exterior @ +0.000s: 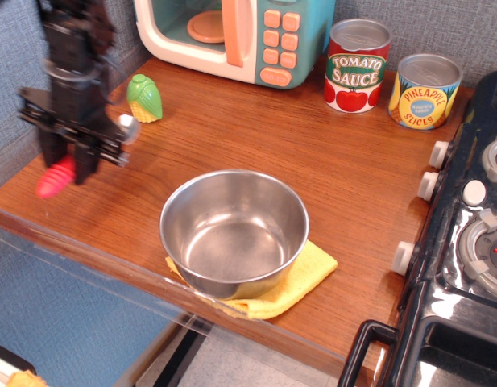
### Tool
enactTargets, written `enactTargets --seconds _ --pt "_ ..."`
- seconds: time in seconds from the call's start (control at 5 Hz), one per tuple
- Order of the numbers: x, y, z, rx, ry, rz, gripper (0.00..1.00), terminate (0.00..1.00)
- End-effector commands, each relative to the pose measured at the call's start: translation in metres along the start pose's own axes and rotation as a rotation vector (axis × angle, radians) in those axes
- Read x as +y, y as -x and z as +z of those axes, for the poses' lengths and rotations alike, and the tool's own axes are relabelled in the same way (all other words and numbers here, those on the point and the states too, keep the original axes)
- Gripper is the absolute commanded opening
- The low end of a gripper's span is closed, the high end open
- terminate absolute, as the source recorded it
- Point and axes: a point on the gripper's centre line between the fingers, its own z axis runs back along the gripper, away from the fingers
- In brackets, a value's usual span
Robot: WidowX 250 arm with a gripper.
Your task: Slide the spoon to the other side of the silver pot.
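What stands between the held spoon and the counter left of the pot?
Nothing visible. The gripper holds the spoon over the counter's left edge, left of the pot. The wood beneath and toward the pot looks bare; the toy corn sits further back.

spoon [67, 165] in tool [75, 153], left of silver pot [234, 232]
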Motion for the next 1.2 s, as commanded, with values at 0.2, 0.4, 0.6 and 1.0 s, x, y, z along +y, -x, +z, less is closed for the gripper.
enactTargets --seconds 0.2,0.4,0.6,1.0 --pt "0.005 -0.027 0.0 0.058 -0.043 0.012 0.0 0.0" --pt "0.004 -0.027 0.001 0.072 -0.047 0.002 1.0 0.0" --pt "0.002 -0.024 0.003 0.057 -0.023 -0.015 1.0 0.0" --pt "0.002 -0.017 0.051 -0.228 0.197 -0.059 1.0 0.0"
